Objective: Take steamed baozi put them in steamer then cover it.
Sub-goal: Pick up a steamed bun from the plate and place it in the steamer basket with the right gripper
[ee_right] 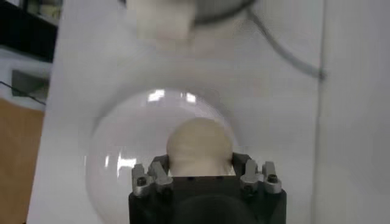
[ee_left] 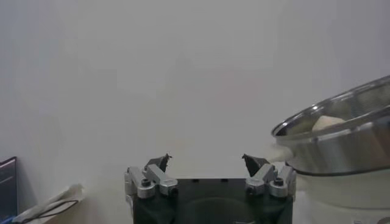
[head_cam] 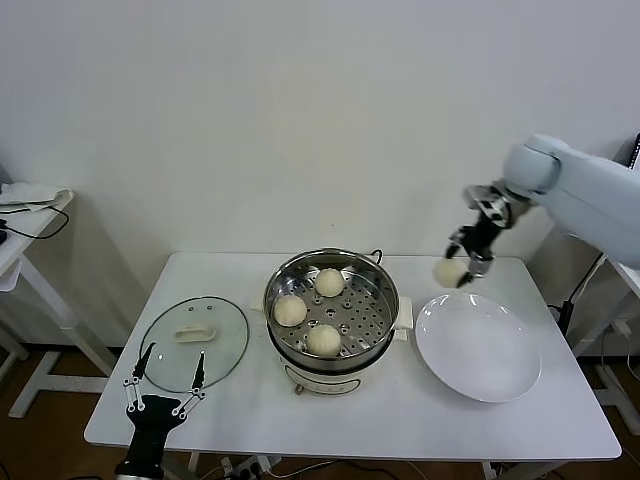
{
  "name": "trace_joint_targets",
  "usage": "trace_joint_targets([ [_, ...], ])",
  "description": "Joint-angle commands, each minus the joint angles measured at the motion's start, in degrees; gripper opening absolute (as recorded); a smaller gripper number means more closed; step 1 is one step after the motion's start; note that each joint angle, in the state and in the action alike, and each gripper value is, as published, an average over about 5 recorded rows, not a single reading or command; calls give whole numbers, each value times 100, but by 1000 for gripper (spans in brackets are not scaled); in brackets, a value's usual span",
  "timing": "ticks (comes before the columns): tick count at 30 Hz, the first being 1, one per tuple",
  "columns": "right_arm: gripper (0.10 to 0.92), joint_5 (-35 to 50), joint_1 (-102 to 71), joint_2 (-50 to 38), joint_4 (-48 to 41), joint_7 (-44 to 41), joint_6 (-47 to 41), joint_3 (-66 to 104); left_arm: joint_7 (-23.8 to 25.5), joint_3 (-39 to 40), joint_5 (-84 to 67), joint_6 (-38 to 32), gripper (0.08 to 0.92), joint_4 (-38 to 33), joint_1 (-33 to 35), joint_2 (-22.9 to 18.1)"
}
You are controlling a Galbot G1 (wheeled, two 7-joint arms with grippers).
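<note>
Overhead, the right gripper [head_cam: 462, 268] hangs in the air above the far edge of a flat round white plate [head_cam: 480, 350], its fingers clenched around one small round cream-white dough bun [head_cam: 450, 271]. The right wrist view shows that bun wedged between the two fingers with the bare plate below it. A wide round shiny stainless-steel steamer pot [head_cam: 331, 300] with a perforated tray floor stands in the middle of the white worktop [head_cam: 400, 420], to the left of the held bun and a little nearer the robot. The right arm is the nearer one, so the carry likely runs leftward and down over the pot's rim. Three more buns [head_cam: 290, 311] already sit on the tray, making four in all. One round clear glass lid [head_cam: 193, 343] with a white handle lies flat on the worktop left of the pot. The left gripper [head_cam: 164, 384] waits at the lid's near edge, fingers spread wide and holding nothing.
</note>
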Motion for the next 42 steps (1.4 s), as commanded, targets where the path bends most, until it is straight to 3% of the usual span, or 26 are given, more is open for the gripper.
trace_joint_targets([
  [1,670,1360,991,1192,876,516,-512,-1115,-13,-12,-7,16,823,-22,-16,3],
  [13,662,1134,414,1949,478,1057,-804,-1436,-42,-32,-27,6,823,-28,-24,-3],
  [42,682,728,-146,1951,252,1236,-895,-1505,-96,-99,-42,7,823,-21,-31,-20],
])
